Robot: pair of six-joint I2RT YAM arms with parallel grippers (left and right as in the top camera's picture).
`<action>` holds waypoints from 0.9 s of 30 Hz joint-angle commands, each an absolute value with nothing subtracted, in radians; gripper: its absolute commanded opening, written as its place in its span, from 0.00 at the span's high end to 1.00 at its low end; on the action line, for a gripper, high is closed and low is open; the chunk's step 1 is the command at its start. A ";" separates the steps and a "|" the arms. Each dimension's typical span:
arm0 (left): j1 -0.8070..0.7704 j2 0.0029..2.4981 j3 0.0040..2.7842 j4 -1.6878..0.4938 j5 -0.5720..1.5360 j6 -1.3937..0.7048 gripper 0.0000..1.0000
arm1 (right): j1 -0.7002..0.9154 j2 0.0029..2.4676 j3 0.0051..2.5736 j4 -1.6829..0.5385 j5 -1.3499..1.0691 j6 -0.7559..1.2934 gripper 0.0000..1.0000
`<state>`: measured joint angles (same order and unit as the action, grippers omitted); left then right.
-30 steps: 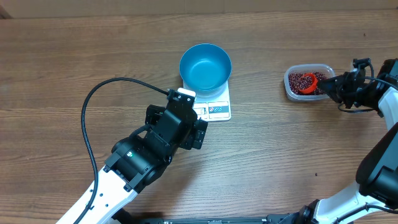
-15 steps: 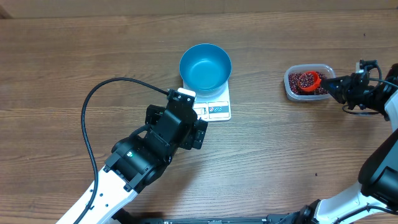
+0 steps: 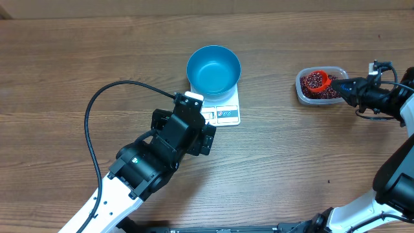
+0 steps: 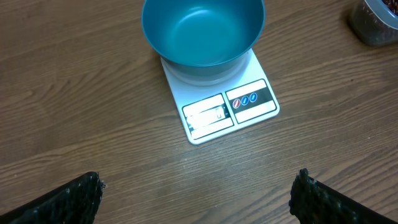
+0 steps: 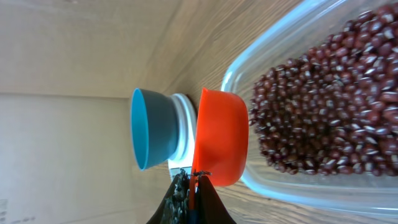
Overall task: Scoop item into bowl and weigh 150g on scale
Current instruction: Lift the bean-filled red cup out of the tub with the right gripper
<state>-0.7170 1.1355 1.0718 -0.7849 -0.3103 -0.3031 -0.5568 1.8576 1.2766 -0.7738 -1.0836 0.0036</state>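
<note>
Your left gripper (image 4: 196, 202) hangs over the brown wooden table (image 3: 77, 52), just on the near side of the small flat white kitchen scale (image 4: 230, 109). Its fingers (image 4: 78, 196) stand spread wide, one at each lower corner of the wrist view, with nothing between them.

The round deep blue bowl (image 3: 213, 70) sits on the far part of the scale, leaving the display panel and blue markings uncovered. The bowl's inside shows plain blue.

Your right gripper (image 3: 349, 89) is at the right of the table with its fingers closed tight on the handle of a small orange plastic scoop (image 5: 221, 137). The scoop's cup is held above the clear rounded-rectangular plastic tub (image 3: 299, 90), clear of the heap of small dark red-brown beans (image 5: 323, 106). You can tell from the overhead view that the cup holds beans.

The tub stands well apart from the scale, to its right
</note>
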 commanded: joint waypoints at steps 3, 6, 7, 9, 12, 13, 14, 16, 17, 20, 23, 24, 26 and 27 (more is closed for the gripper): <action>-0.706 1.145 1.068 -0.782 -0.314 -0.295 0.01 | -0.562 1.861 1.269 -0.777 -1.192 -0.010 0.96; -0.707 1.145 1.068 -0.782 -0.314 -0.295 0.01 | -0.562 1.861 1.269 -0.794 -1.192 -0.010 0.96; -0.707 1.145 1.068 -0.783 -0.314 -0.295 0.00 | -0.562 1.861 1.269 -0.802 -1.193 -0.009 0.96; -0.707 1.145 1.068 -0.782 -0.314 -0.295 0.01 | -0.559 1.861 1.269 -0.817 -1.195 -0.010 0.96; -0.707 1.145 1.068 -0.782 -0.314 -0.295 0.01 | -0.549 1.861 1.269 -0.826 -1.232 -0.010 0.96; -0.707 1.145 1.068 -0.782 -0.314 -0.295 0.00 | -0.544 1.861 1.269 -0.825 -1.244 -0.010 0.96; -0.707 1.145 1.068 -0.783 -0.314 -0.295 0.01 | -0.536 1.861 1.269 -0.825 -1.258 -0.010 0.96; -0.707 1.145 1.068 -0.783 -0.314 -0.295 0.01 | -0.516 1.861 1.269 -0.824 -1.262 -0.009 0.96; -0.707 1.145 1.068 -0.782 -0.314 -0.295 0.01 | -0.504 1.861 1.269 -0.823 -1.263 -0.009 0.96; -0.707 1.145 1.068 -0.782 -0.314 -0.295 0.00 | -0.466 1.861 1.269 -0.815 -1.265 -0.009 0.96; -0.707 1.145 1.068 -0.783 -0.314 -0.295 0.01 | -0.420 1.861 1.269 -0.796 -1.291 -0.008 0.96; -0.707 1.145 1.068 -0.782 -0.314 -0.295 0.01 | -0.404 1.861 1.270 -0.788 -1.304 -0.007 0.96; -0.707 1.145 1.068 -0.783 -0.314 -0.295 0.01 | -0.373 1.861 1.270 -0.765 -1.311 0.010 0.96; -0.707 1.145 1.068 -0.782 -0.314 -0.295 0.01 | -0.357 1.861 1.270 -0.751 -1.311 0.026 0.96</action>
